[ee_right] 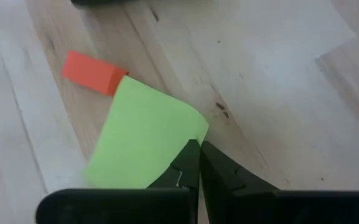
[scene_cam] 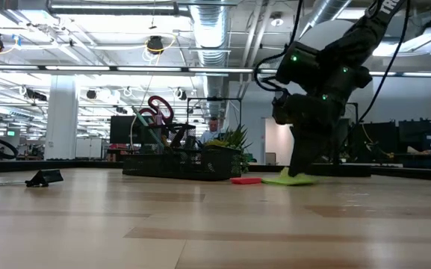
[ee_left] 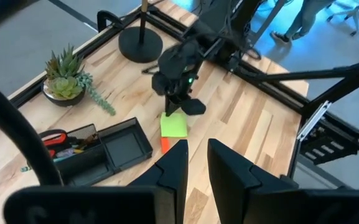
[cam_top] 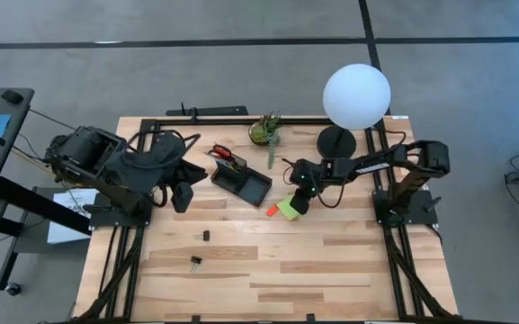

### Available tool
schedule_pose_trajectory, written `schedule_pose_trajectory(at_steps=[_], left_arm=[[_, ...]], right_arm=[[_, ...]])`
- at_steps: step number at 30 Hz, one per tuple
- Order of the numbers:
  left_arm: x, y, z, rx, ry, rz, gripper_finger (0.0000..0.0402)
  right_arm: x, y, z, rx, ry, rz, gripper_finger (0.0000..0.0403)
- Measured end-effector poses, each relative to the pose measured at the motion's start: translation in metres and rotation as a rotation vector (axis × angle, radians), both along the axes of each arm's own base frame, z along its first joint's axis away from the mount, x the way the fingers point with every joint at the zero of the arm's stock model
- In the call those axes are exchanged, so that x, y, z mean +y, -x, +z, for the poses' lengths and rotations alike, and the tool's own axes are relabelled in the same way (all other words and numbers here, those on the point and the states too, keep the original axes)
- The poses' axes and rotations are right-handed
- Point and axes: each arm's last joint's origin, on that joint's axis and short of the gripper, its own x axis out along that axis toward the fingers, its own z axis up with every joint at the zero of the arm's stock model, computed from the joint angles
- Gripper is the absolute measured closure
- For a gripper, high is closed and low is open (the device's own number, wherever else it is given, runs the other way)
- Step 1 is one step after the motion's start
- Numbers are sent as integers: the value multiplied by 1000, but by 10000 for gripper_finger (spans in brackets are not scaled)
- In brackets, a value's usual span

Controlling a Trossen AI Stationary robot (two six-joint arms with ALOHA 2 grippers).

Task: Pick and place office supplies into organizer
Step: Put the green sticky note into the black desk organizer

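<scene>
- Right gripper (ee_right: 199,163): down at the table, fingers pinched together on the near edge of the pad (ee_right: 145,134); the pad's corner sits between the tips.
- Pad: lime-green, lying flat on the table (cam_top: 331,270), directly under and ahead of the right gripper.
- Eraser (ee_right: 92,71): orange block, just beyond the pad's far corner from the right gripper, touching or nearly touching it.
- Organizer (cam_top: 241,183): black tray, past the eraser from the right gripper, apart from both. Red-handled scissors (cam_top: 223,153) stand in its taller section, with pens beside them; the flat compartment nearest the gripper looks bare.
- Clips (cam_top: 196,262): two small black ones on open table, well apart from either gripper, on the near side of the organizer.
- Left gripper (ee_left: 196,163): held off the table beside the organizer's far end from the right gripper; fingers slightly parted, nothing between them.
- Plant (cam_top: 265,131) and lamp (cam_top: 356,97): at the table's back edge, behind the right gripper.
</scene>
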Motion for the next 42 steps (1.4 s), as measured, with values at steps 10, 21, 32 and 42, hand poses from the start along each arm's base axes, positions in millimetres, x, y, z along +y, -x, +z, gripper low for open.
schedule_pose_trajectory(at_steps=[10,21,32,42], left_arm=[[-7,-15,-8,41,2,-10,345],[-5,-13,-4,-6,-29,9,345],[-4,-14,-4,-22,-39,55,345],[-5,-14,-4,-11,-26,37,345]], right_arm=[[5,6,48,-195,-8,-63,402],[0,-7,108,-691,84,-216,403],[7,-38,56,-581,16,-344,403],[4,-64,35,-501,38,-321,372]])
